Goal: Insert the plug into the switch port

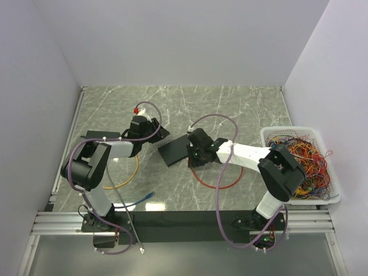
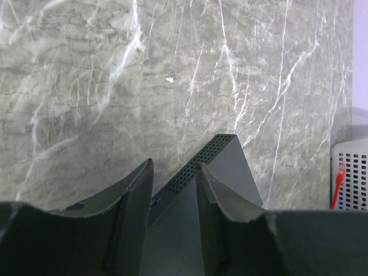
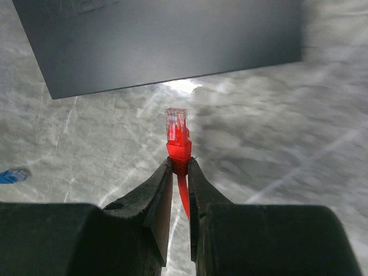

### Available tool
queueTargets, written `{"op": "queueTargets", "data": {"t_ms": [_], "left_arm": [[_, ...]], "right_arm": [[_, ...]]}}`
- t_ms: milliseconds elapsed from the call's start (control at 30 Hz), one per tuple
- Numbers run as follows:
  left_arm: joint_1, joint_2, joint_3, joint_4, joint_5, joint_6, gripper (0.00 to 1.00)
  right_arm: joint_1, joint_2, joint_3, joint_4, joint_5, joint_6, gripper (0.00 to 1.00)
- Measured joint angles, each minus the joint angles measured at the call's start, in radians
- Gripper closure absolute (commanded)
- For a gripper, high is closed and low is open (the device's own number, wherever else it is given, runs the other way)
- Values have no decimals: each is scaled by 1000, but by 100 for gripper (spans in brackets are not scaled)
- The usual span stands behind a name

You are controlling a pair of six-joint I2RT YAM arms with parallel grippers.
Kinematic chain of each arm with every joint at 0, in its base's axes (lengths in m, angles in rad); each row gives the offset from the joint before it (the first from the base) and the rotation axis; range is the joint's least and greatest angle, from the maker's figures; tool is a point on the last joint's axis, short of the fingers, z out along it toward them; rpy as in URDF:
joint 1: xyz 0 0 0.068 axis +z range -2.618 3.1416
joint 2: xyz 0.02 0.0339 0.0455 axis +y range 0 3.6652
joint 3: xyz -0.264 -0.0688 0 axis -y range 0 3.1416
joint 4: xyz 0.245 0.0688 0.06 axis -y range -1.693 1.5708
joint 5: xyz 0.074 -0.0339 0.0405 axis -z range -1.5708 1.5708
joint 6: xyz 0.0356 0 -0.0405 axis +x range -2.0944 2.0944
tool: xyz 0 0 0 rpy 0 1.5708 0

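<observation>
The switch (image 1: 174, 152) is a flat black box lying on the marble table. In the left wrist view its perforated side (image 2: 198, 167) runs between my fingers. My left gripper (image 1: 156, 134) (image 2: 175, 175) is part open at the switch's far left corner. My right gripper (image 1: 192, 151) (image 3: 180, 168) is shut on the red boot of the plug (image 3: 177, 133). Its clear tip points at the switch's near edge (image 3: 161, 54), a short gap away. The switch ports are not visible. The red cable (image 1: 214, 181) loops on the table on the near side of the right gripper.
A white basket (image 1: 265, 135) full of tangled coloured cables stands at the right edge, and it also shows in the left wrist view (image 2: 355, 172). A yellow cable (image 1: 131, 174) and a blue-tipped cable (image 1: 150, 195) (image 3: 11, 175) lie at the front left.
</observation>
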Motion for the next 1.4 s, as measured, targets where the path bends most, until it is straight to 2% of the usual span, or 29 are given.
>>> {"op": "queueTargets", "data": {"t_ms": [167, 667, 1400], "left_arm": [[-1, 3, 0, 12, 10, 3, 59], [-1, 51, 0, 45, 41, 10, 60], [-1, 93, 0, 122, 112, 19, 61]], "right_arm": [[38, 69, 41, -11, 13, -3, 100], [61, 132, 97, -20, 26, -3, 100], [62, 170, 160, -50, 45, -3, 100]]}}
